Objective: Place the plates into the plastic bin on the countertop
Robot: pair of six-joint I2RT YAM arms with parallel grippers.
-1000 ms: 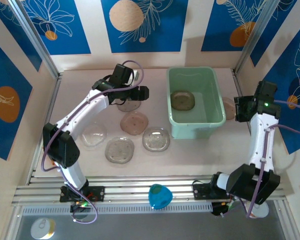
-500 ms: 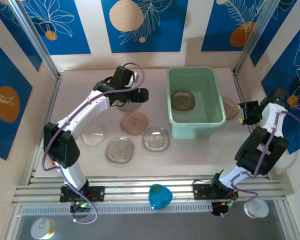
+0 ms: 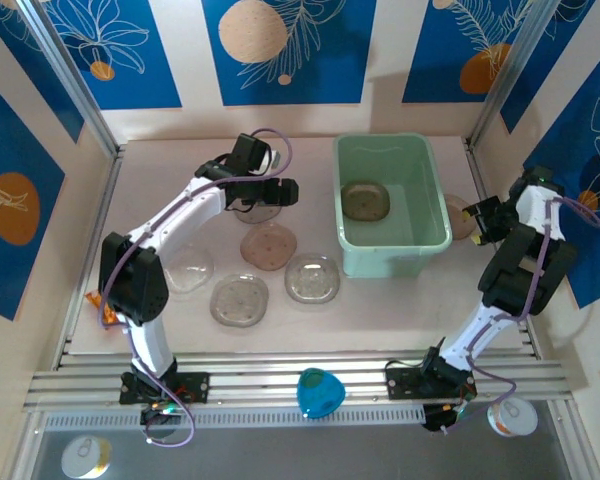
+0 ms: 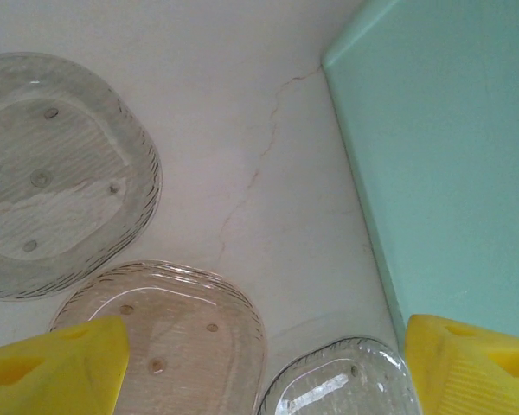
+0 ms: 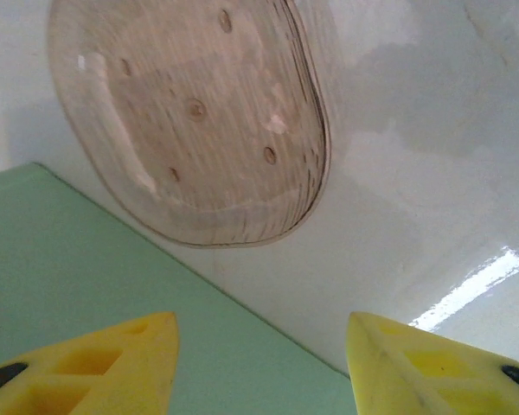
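Two end effectors, both empty, work over a table (image 3: pixel 155 170) carrying seven plates. We show the left end effector (image 3: pixel 277 190) with its fingers spread wide and nothing between them. It hangs over a clear plate (image 3: pixel 252 210), without touching it. Nearer the arm bases than this end effector lie a pinkish plate (image 3: pixel 269 245), a second clear plate (image 3: pixel 312 279), a greyish plate (image 3: pixel 239 299) and, furthest to its left, a third clear plate (image 3: pixel 187 270), all flat on the table. The plastic bin (image 3: pixel 395 245) stands just to its right, holding one brownish plate (image 3: pixel 365 200) flat on its floor. We show the right end effector (image 3: pixel 480 222) partly open, gripping nothing. A tan plate (image 3: pixel 459 215) lies on the table just ahead of its fingertips, between them and the bin's outer wall, close beside that wall.
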